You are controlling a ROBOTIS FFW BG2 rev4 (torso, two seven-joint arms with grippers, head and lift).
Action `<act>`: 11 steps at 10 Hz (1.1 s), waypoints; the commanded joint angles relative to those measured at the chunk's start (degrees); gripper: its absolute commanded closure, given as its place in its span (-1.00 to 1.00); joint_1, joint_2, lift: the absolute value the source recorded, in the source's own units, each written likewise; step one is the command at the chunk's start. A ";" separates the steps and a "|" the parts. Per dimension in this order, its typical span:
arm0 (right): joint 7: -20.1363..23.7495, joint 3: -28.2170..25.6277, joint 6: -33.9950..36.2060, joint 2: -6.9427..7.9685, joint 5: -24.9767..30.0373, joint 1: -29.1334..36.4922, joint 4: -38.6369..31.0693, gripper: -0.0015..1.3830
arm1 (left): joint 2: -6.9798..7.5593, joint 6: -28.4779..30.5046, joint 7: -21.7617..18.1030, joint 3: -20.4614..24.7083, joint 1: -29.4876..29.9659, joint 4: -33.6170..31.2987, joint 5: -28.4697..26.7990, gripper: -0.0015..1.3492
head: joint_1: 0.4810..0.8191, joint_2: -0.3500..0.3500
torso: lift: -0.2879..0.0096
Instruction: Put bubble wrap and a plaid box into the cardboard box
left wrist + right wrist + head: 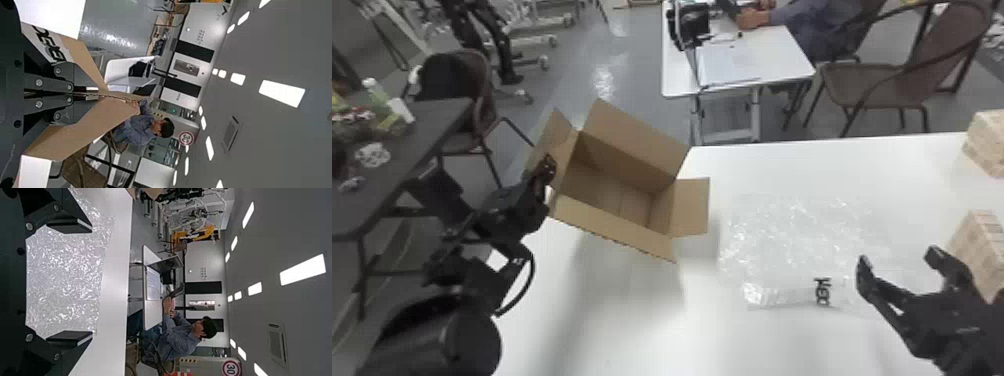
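Glossy grey floor [632, 65], white desk [784, 62], brown chair [867, 87], dark table [444, 117], bright ceiling lights [282, 94]

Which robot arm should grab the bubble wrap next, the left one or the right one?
The right, I think: the right gripper is near the bubble wrap, with its jaws open. The left gripper is busy holding the cardboard box.

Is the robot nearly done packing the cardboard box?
Not yet! The cardboard box is open, flaps spread, but I see nothing packed inside. The left gripper is holding its edge. The right gripper is open and empty near the bubble wrap, which lies on the table. That has to go in, and so does a plaid box; two patterned boxes sit at the table's right side.
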 commanded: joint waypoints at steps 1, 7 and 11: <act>0.00 0.00 0.00 0.09 -0.05 -0.09 0.00 -0.53 | -0.03 1.73 -0.04 -0.14 0.61 -3.28 -1.03 0.81 | 0.27 0.62 | 0.21; 0.00 -1.67 20.30 0.35 -1.11 -5.54 -6.85 -0.53 | -1.23 3.93 -0.04 -0.06 2.11 -5.04 -3.49 0.81 | 0.27 0.59 | 0.21; 0.00 -1.58 36.12 -0.18 -1.19 -11.96 -9.49 -0.53 | -1.23 4.72 -0.04 -0.06 1.67 -4.60 -5.42 0.81 | 0.27 0.55 | 0.21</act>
